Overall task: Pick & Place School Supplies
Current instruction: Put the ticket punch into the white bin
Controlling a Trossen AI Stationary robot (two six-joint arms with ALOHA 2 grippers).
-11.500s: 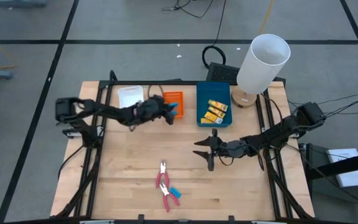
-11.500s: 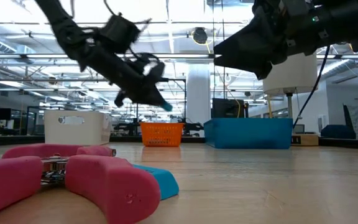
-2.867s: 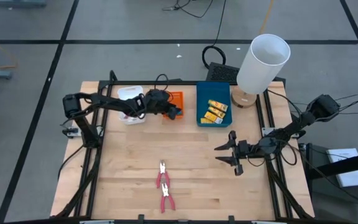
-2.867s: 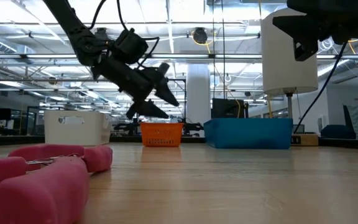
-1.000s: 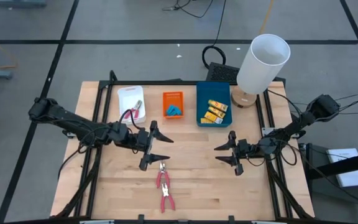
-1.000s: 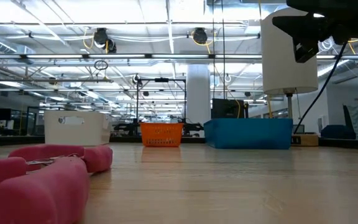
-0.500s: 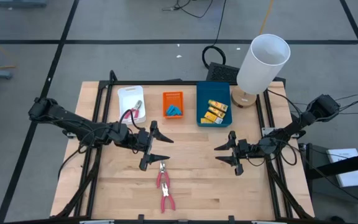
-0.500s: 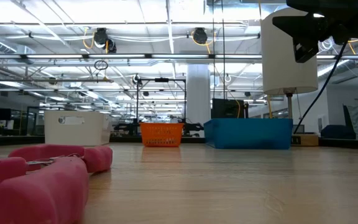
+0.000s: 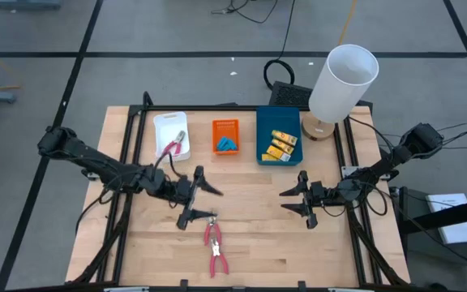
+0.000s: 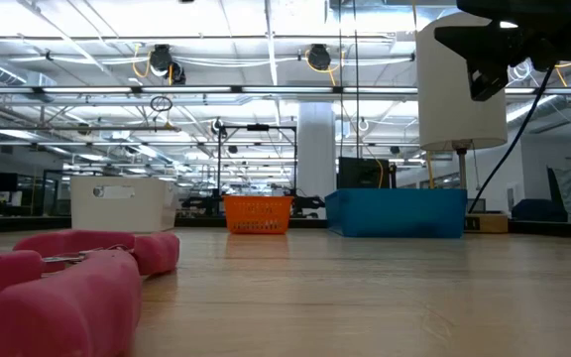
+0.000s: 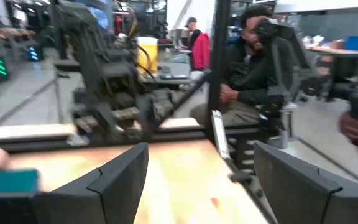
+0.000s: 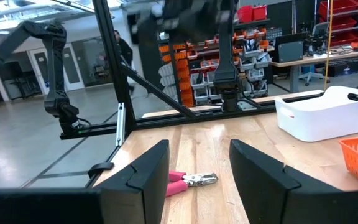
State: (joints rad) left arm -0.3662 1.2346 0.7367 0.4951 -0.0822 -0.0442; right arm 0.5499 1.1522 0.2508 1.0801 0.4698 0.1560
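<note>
Two pink-handled scissor-like tools (image 9: 214, 247) lie end to end flat on the wooden table near its front edge; they show large in the low view (image 10: 67, 283) and small in the right wrist view (image 12: 185, 180). My left gripper (image 9: 209, 203) hangs open just beyond their far end, and nothing is between its fingers (image 11: 201, 180). My right gripper (image 9: 283, 203) waits open over the table's right half (image 12: 197, 168). Another pink tool (image 9: 177, 147) lies in the white tray, light-blue pieces (image 9: 228, 144) in the orange tray, yellow packets (image 9: 280, 144) in the blue tray.
Along the far edge stand the white tray (image 9: 165, 123), the orange tray (image 9: 225, 126) and the blue tray (image 9: 266, 122). A white-shaded lamp (image 9: 343, 81) stands at the back right corner. Black frame rails (image 9: 128, 203) run along both sides. People sit beyond the table (image 11: 241, 68).
My left gripper has moved a little toward the table's near edge, closer to the pink-handled tools, and stays open. The tools have not moved.
</note>
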